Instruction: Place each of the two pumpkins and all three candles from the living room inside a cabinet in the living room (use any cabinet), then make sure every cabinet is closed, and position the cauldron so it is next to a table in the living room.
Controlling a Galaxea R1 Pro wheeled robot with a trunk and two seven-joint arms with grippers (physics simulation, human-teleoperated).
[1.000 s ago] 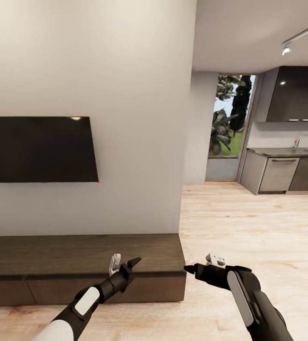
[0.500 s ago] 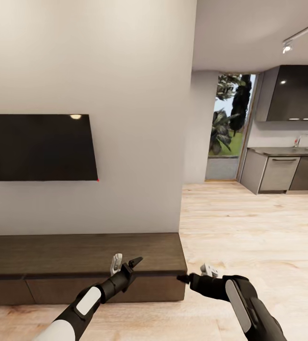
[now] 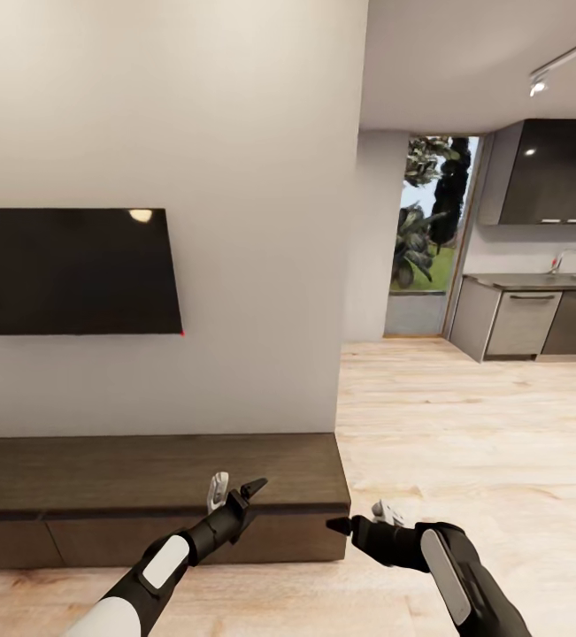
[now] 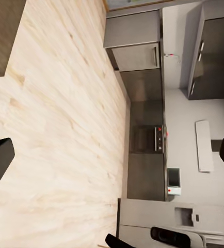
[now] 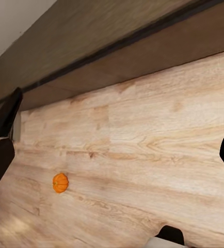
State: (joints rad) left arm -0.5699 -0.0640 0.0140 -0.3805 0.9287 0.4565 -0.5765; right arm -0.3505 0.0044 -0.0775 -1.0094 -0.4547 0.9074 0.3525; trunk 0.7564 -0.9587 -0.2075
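Early going, by my read — the cabinet fronts look shut, and one pumpkin lies on the floor before it. Left gripper and right gripper hang open, empty.

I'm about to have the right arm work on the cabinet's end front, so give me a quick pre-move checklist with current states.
1. Right gripper empty and open: ok, fingertips spread in the right wrist view.
2. Left gripper empty: ok, open, holding nothing.
3. Right gripper lined up with the cabinet: ok, near its right end corner.
4. Cabinet fronts closed: ok for the fronts in head view.
5. Pumpkin stowed: not ok, it lies on the plank floor.
6. Candles and cauldron located: cannot tell.
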